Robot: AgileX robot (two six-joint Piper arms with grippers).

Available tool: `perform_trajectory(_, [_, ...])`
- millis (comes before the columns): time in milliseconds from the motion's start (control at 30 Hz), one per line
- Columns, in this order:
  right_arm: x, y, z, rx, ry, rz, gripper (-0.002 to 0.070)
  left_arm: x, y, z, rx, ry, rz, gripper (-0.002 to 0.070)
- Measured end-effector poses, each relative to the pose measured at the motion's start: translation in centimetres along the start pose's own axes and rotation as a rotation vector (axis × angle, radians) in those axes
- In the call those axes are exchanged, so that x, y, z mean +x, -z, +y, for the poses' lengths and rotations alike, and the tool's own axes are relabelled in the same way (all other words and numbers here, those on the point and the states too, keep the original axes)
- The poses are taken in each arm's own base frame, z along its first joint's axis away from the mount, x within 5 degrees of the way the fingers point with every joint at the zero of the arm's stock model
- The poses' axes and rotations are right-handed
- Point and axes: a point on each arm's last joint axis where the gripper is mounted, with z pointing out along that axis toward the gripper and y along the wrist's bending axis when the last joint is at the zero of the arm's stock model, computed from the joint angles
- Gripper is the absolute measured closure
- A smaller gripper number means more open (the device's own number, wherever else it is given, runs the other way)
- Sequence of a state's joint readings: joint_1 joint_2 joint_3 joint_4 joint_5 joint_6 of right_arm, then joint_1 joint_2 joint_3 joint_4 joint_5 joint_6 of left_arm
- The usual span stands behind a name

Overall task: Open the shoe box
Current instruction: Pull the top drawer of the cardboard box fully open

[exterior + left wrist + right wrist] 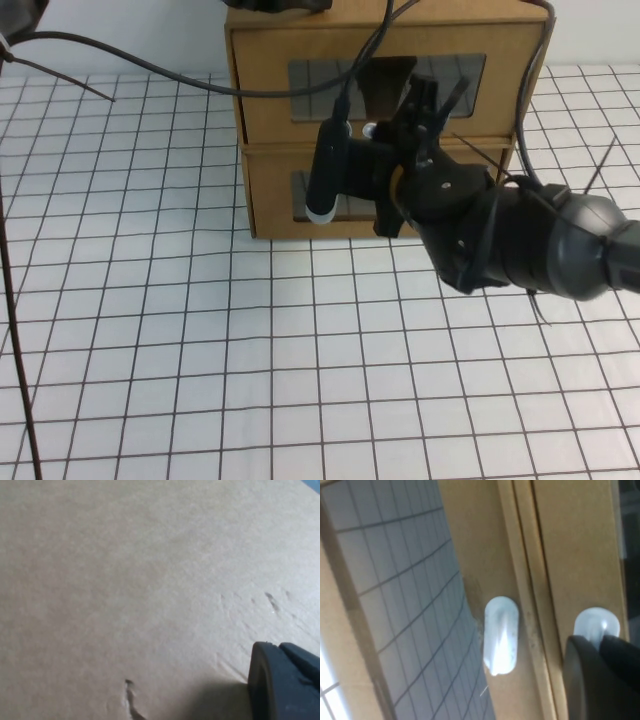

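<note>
- Right gripper [600, 642] is pressed up to the front of the upper shoe box [260, 100], jaws drawn almost together.
- Its dark fingertips [580, 680] cover one end of the upper handle [596, 622], a small white tab. It looks like a pinch on that tab, though the contact itself is hidden.
- Just across the seam between the boxes sits the lower handle [501, 635], white as well, with nothing touching it.
- The upper shoe box is stacked squarely on the lower shoe box [265, 200] at the far side of the table [150, 350]; both fronts are flush and neither is pulled out.
- A dark window [320, 75] is set in the upper front.
- The right arm [540, 240] reaches in from the right, hiding much of the lower front.
- Left gripper [282, 680] is close over a flat cardboard face [125, 580].
- A black cable [150, 62] sags over the far left of the white gridded table.
</note>
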State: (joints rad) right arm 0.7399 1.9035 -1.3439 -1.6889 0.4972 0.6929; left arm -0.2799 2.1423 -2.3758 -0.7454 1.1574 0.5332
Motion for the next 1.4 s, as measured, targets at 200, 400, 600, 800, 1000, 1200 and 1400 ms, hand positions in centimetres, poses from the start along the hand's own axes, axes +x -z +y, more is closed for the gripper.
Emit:
perform_trajectory(200, [0.4, 1.9, 0.3, -0.019, -0.01, -0.02, 0.0661, 0.1, -0.1, -0.2, 0.016, 0.006, 0.008, 0.0678])
perform_trajectory(400, [0.0, 3.5, 0.9, -0.027, -0.002, -0.029, 0.0662, 0.1, -0.1, -0.2, 0.017, 0.009, 0.01, 0.0679])
perform_trajectory(600, [-0.1, 5.2, 1.5, -0.034, 0.005, -0.037, 0.0662, 0.1, -0.1, -0.2, 0.016, 0.009, 0.012, 0.0678])
perform_trajectory(800, [-0.1, 7.1, 2.0, -0.048, 0.013, -0.052, 0.0664, 0.1, -0.1, -0.2, 0.015, 0.008, 0.013, 0.0679])
perform_trajectory(1000, [0.5, 9.0, 2.5, -0.067, 0.025, -0.068, 0.0664, 0.1, -0.1, -0.2, 0.015, 0.01, 0.013, 0.0679])
perform_trajectory(1200, [1.1, 10.9, 2.8, -0.085, 0.035, -0.097, 0.0664, 0.1, -0.1, -0.2, 0.016, 0.012, 0.015, 0.0678])
perform_trajectory(1400, [1.6, 11.9, 3.1, -0.105, 0.031, -0.11, 0.0664, 0.1, -0.1, -0.2, 0.017, 0.017, 0.017, 0.0679])
